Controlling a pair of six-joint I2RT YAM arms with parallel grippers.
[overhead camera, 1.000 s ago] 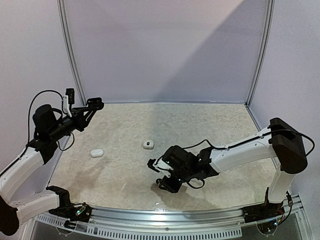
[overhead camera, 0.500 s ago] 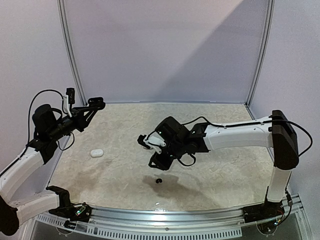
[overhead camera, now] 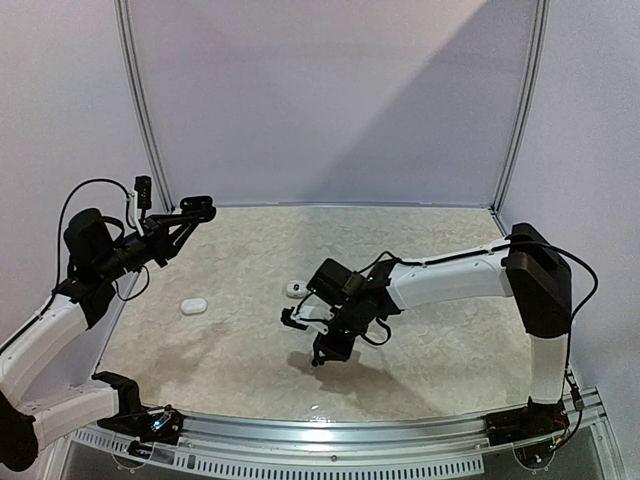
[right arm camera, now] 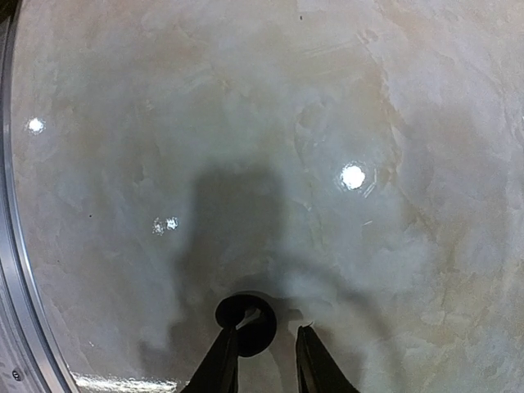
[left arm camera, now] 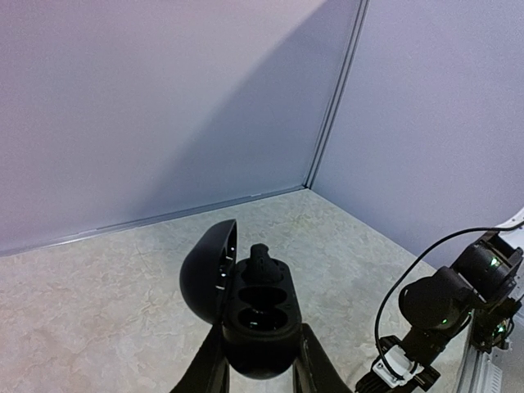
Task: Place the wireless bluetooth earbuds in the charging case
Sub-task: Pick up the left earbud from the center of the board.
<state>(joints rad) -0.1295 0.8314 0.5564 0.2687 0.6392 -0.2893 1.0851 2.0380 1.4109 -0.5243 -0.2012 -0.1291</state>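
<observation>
The beige marble-patterned tabletop (right arm camera: 393, 98) is seen to be smooth and glossy, lamps being mirrored in it. The black oval plastic charging case (left arm camera: 260, 348) is finished in soft satin. The small black earbud (right arm camera: 260, 332) looks smooth.

The black earbud (right arm camera: 257, 331) sits half behind a right gripper (right arm camera: 267, 331) finger; the left gripper (left arm camera: 260, 342), cut off below, covers the charging case (left arm camera: 260, 299) sides
</observation>
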